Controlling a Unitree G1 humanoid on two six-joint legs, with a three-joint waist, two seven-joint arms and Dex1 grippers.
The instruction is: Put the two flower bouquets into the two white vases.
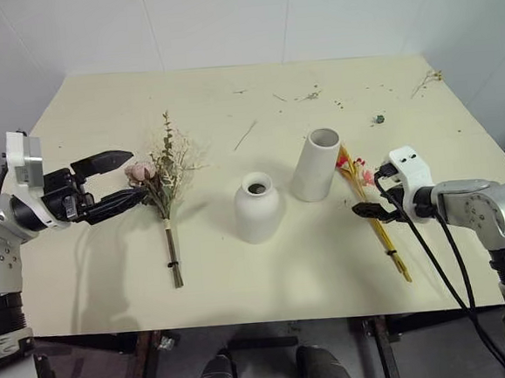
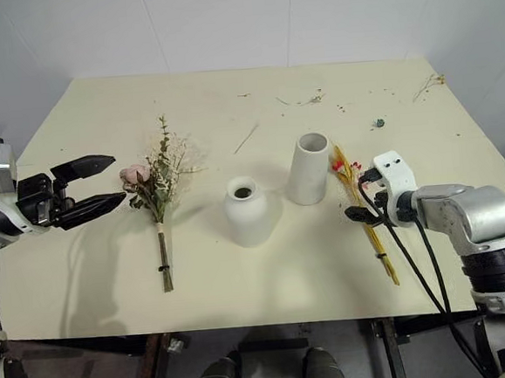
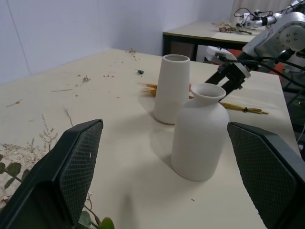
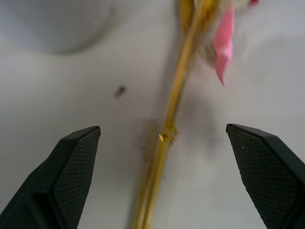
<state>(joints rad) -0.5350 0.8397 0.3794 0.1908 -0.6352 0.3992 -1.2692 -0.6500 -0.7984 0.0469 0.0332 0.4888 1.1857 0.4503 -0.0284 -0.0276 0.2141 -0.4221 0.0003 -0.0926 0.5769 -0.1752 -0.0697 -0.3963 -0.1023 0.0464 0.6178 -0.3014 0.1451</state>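
My right fingers [image 4: 162, 176] spread wide, empty, yellow bundle [image 4: 167, 129] stem lying on table [image 1: 242, 277] between them. Tall vase [image 1: 316, 165] just beyond bundle, squat vase [image 1: 258, 208] next over. My left fingers [image 1: 116, 180] spread too, tips just beside rose bouquet [image 1: 163, 183], flat on table.

Pale cream table [image 1: 268, 275] stood against white panelled wall [image 1: 222, 21] with thin vertical seams. Dry twig bits [image 1: 311, 95] lay scattered along far edge. Dark metal table legs [image 1: 143, 359] showed below near edge. Second table [image 3: 200, 36] stood beyond, in left wrist view. Lighting even.
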